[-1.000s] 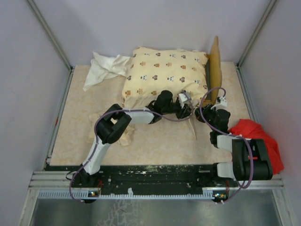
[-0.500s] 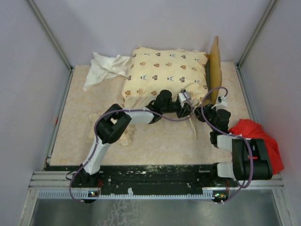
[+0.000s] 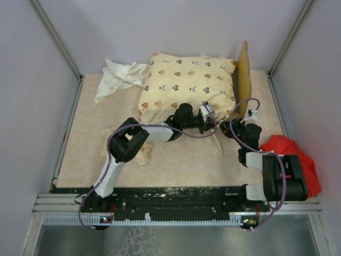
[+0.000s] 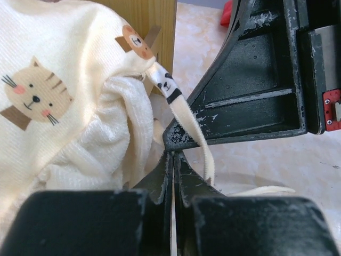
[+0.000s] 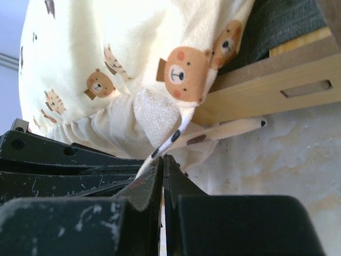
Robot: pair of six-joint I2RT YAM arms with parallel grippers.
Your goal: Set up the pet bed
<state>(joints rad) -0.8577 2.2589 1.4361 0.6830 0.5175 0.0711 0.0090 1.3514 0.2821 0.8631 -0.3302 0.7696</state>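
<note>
The cream animal-print cushion [image 3: 186, 82] lies on the light wooden bed frame [image 3: 244, 80], whose wavy headboard stands at the right. Both grippers meet at the cushion's near right corner. My right gripper [image 5: 162, 158] is shut, with a short printed tie strap [image 5: 173, 140] coming from that corner [image 5: 160, 117] draped over the outside of its finger. My left gripper [image 4: 174, 154] is shut with a thin cream strip between its jaws; a long strap [image 3: 217, 144] trails from it onto the table. A second strap [image 5: 229, 128] lies along the frame rail [image 5: 277, 90]. A cream lump [image 3: 143, 154], perhaps the small pillow, lies under the left arm.
A plain white cloth [image 3: 117, 77] is bunched at the back left. A red cloth [image 3: 290, 149] lies by the right arm's base. Grey walls close in the table on three sides. The right gripper's finger [image 4: 250, 106] fills the left wrist view.
Both grippers have barely moved at the cushion's corner, and the long strap on the table lies where it was.
</note>
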